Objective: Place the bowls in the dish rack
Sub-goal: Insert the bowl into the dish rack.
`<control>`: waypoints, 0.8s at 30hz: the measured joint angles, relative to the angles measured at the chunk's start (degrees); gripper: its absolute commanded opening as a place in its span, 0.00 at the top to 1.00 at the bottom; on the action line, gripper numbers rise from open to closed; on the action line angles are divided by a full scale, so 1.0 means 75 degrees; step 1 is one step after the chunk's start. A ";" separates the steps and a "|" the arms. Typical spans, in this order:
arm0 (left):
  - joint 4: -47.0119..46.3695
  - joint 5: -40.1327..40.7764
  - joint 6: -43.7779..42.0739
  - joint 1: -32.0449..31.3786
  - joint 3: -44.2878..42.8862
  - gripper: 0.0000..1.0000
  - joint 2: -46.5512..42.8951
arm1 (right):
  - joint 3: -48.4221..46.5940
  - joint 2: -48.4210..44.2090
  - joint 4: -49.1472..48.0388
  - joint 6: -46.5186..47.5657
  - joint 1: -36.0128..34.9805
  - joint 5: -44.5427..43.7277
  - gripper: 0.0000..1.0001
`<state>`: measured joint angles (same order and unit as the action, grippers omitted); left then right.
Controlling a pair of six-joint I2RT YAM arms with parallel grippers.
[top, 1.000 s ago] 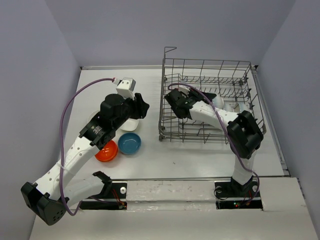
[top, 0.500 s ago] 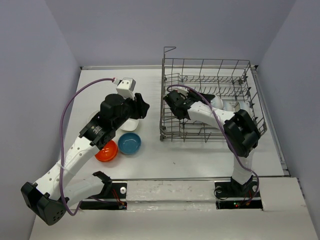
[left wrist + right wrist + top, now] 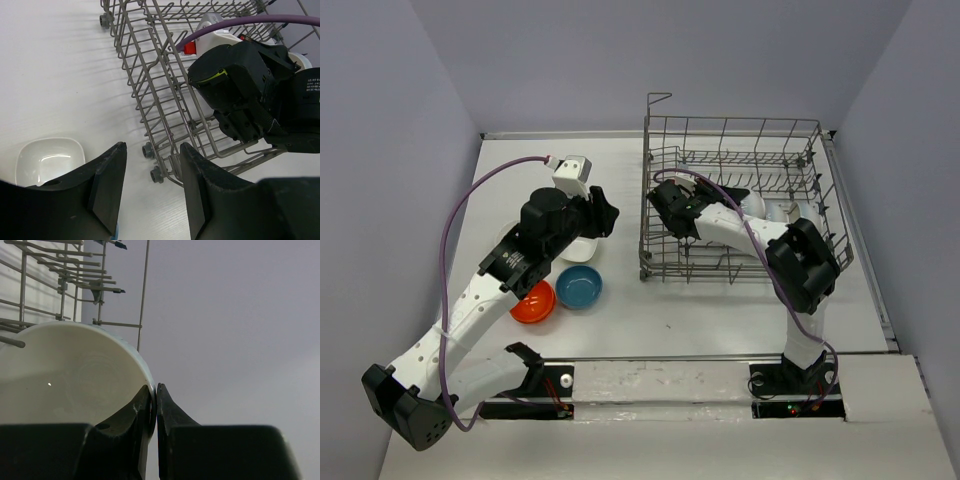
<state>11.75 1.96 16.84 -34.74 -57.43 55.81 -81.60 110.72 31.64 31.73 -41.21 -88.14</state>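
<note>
The grey wire dish rack (image 3: pixel 790 165) stands at the back right, and its near corner with small wheels (image 3: pixel 150 150) shows in the left wrist view. My right gripper (image 3: pixel 668 215) is inside the middle of the rack, shut on the rim of a round white bowl (image 3: pixel 70 380), with its fingertips (image 3: pixel 154 405) pinching the edge. Two more white bowls (image 3: pixel 756 205) sit in the rack. My left gripper (image 3: pixel 604 214) hangs open and empty (image 3: pixel 152 192) left of the rack, above a squarish white bowl (image 3: pixel 582 250) (image 3: pixel 47 160). A blue bowl (image 3: pixel 579 287) and an orange-red bowl (image 3: pixel 532 303) lie on the table nearer the front.
The rack's raised corner handle (image 3: pixel 660 99) stands at its far left corner. A purple cable (image 3: pixel 470 205) loops off the left arm, and another (image 3: pixel 235 24) runs over the right wrist. Grey walls close in the table on three sides.
My right gripper has stayed nearly still inside the rack with its white bowl. The left arm has not moved.
</note>
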 measured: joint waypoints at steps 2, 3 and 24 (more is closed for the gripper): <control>0.0003 -0.0003 0.0000 0.0000 0.0000 0.44 0.0000 | 0.0000 0.0012 -0.0032 0.0000 -0.0012 -0.0009 0.98; 0.0003 -0.0003 0.0000 0.0000 0.0000 0.44 0.0000 | 0.0000 0.0015 -0.0047 0.0000 -0.0015 -0.0017 0.94; -0.0012 0.0000 0.0000 0.0000 0.0041 0.44 0.0044 | 0.0003 0.0187 -0.0490 -0.0157 -0.0009 0.0131 0.71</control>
<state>11.66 1.96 16.84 -34.74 -57.12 56.14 -81.58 112.12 27.97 30.55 -41.28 -87.15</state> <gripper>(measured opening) 0.561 0.260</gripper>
